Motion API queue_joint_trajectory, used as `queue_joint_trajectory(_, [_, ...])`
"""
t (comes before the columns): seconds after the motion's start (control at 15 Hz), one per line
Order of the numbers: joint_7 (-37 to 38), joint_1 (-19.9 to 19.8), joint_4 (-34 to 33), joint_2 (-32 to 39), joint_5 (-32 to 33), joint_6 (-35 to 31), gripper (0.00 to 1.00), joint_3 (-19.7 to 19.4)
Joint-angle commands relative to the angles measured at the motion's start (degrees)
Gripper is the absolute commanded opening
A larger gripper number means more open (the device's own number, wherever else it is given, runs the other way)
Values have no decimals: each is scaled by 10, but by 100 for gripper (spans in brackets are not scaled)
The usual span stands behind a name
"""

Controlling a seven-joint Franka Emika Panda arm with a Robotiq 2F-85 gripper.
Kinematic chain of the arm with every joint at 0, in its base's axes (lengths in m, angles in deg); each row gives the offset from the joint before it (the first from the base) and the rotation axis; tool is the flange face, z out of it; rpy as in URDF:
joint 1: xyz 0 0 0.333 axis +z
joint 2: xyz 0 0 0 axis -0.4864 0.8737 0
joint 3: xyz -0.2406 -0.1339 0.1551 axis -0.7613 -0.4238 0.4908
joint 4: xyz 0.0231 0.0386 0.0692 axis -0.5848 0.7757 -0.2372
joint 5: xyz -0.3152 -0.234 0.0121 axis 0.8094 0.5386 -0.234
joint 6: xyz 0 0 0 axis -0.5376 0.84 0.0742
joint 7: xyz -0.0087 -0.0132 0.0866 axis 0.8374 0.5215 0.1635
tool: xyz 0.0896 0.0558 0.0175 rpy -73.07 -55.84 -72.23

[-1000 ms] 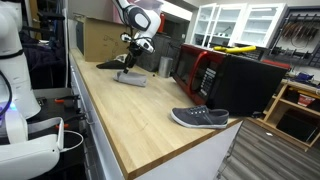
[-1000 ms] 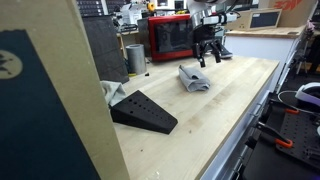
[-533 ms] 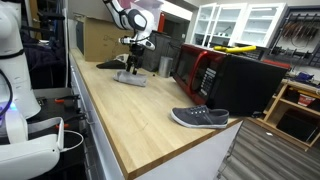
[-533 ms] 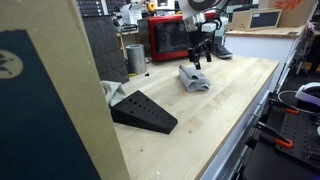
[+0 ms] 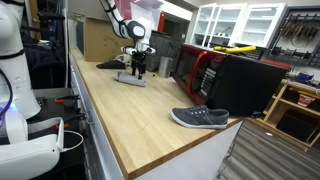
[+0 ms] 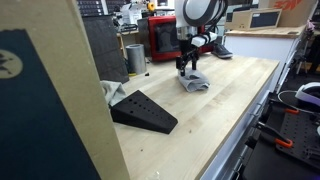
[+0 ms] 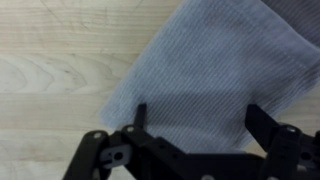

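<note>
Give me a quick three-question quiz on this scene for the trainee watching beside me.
1. True or false: the gripper stands open over the grey cloth.
2. In an exterior view, which thing lies on the counter closer to the camera than that cloth? A) a black wedge B) a banana C) a blue mug
3. Fill in: in the wrist view, the cloth's fabric is a ____ mesh.
Key: 1 true; 2 A; 3 grey.
</note>
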Motion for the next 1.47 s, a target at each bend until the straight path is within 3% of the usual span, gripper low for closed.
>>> queue_joint_trajectory(0.0, [-28,-5,9,6,-31,-54,100,3])
queue_joint_trajectory(0.53, [-81,-12,27,-6,-83,-137,100,13])
queue_joint_trajectory(0.93, [-162,-39,42,-47,-237,-184,100,65])
queue_joint_trajectory(1.13, [-162,-42,56,-98,-288,-119,100,65])
queue_joint_trajectory(1.4, [-88,-36,75,-171,-248,48,100,22])
